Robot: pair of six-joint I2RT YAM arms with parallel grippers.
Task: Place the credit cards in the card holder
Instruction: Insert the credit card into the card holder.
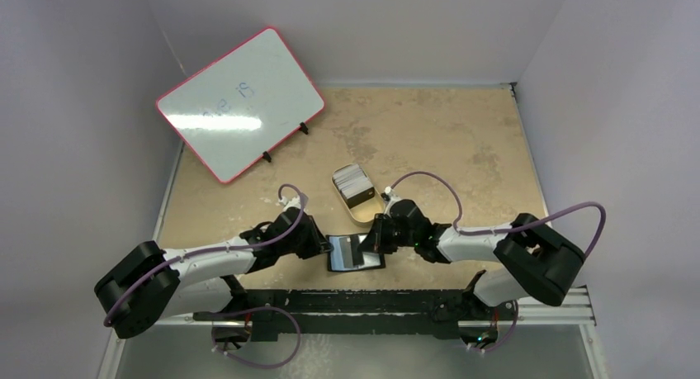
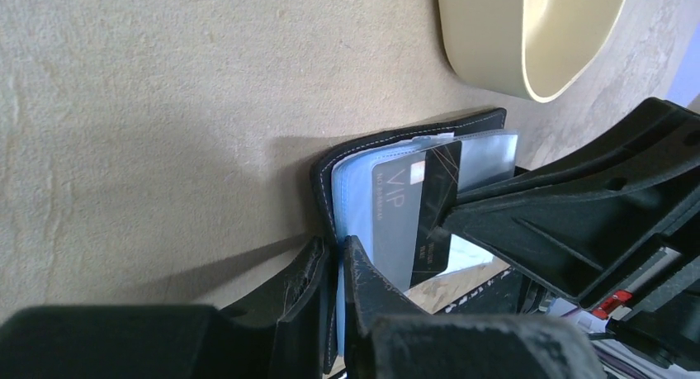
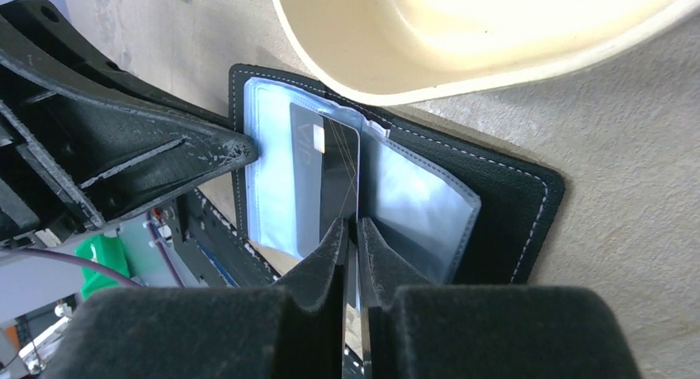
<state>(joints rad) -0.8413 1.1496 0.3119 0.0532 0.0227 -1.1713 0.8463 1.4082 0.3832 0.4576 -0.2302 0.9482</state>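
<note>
Evidently right gripper [image 3: 353,226] pinched a credit card [image 3: 322,181] half-sleeved; left gripper [image 2: 336,251] clamped the card holder [image 3: 512,206] edge; straight, flat pushing seemed best.

The left arm [image 1: 206,259] and right arm [image 1: 470,243] are showing white shells between bulky black joints. Purple cables [image 1: 578,207] are looping loosely over both. The left gripper [image 2: 333,263] and right gripper [image 3: 350,230] are showing matte black, scuffed, wedge-shaped fingers on ribbed triangular frames. A black rail [image 1: 363,300] is carrying both bases along the near edge.
</note>
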